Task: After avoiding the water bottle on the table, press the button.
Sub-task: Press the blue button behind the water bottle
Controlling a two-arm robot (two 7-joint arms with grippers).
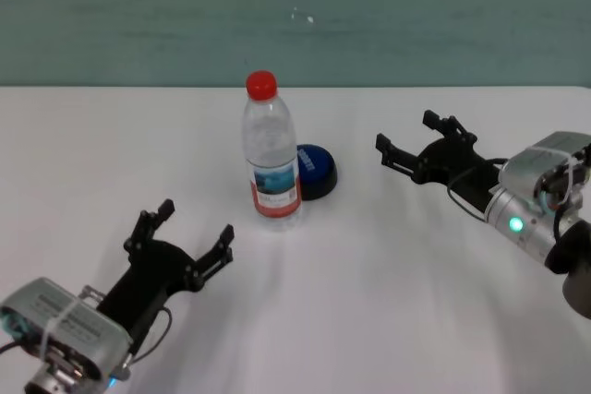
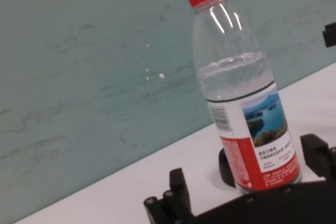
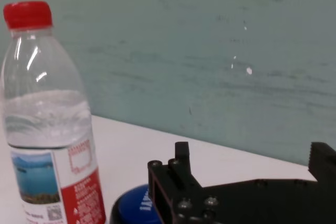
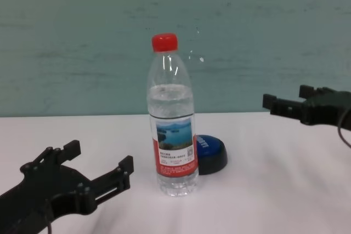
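White table [image 1: 369, 302] under a teal wall [image 1: 138, 16], seen wide from the head view. Toward the near-left corner: left gripper [image 1: 181, 237] raised over the tabletop, its 2 black fingers [image 1: 150, 224] spread apart, holding nothing, well short of the bottle. Around mid-table, closer to the far edge: water bottle [image 1: 271, 149] standing upright, red cap on, mostly full, label with a lake photo over a red band. Just behind it and slightly to its right: blue dome button [image 1: 317, 169] on a black base, touching or almost touching the bottle's foot, cannot tell which; partly hidden by the bottle in the chest view. Toward the right edge: right gripper [image 1: 407, 142] raised off the tabletop, fingers parted and empty, pointed past the button toward the wall, clear of both button and bottle.
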